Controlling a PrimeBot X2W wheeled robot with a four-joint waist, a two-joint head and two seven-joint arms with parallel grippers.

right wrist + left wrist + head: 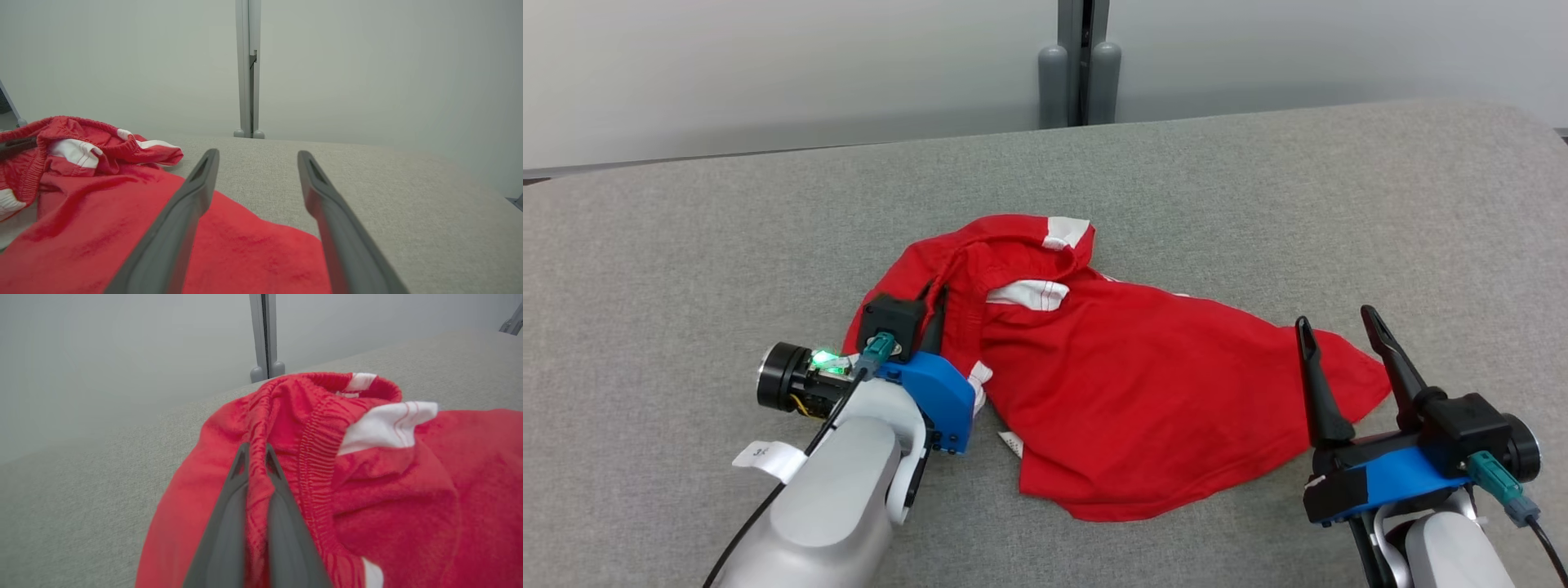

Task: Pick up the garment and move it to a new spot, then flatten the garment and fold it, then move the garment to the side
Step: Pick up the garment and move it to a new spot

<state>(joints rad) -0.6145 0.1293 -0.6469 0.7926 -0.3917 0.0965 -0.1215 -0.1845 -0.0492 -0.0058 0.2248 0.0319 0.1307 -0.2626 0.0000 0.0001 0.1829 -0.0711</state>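
My left end effector [256, 451] is clamped on a waistband fold of the red garment [1127, 384], crumpled around the middle of the table [686, 245]. My right end effector [1335, 315] hangs, fingers apart, over the garment's right tip.

You're looking at a red garment [1143, 384] lying crumpled on the grey fabric surface [1258, 180], roughly at its middle. Its far-left end is bunched and raised. A gathered elastic band [316, 465] curls over there, with white striped panels [1031, 294] showing among the folds. From that heap the cloth spreads flatter toward the near right and ends in a tapering corner [1364, 384]. The near edge [1094, 502] is rumpled, with small white bits peeking out along the left side.
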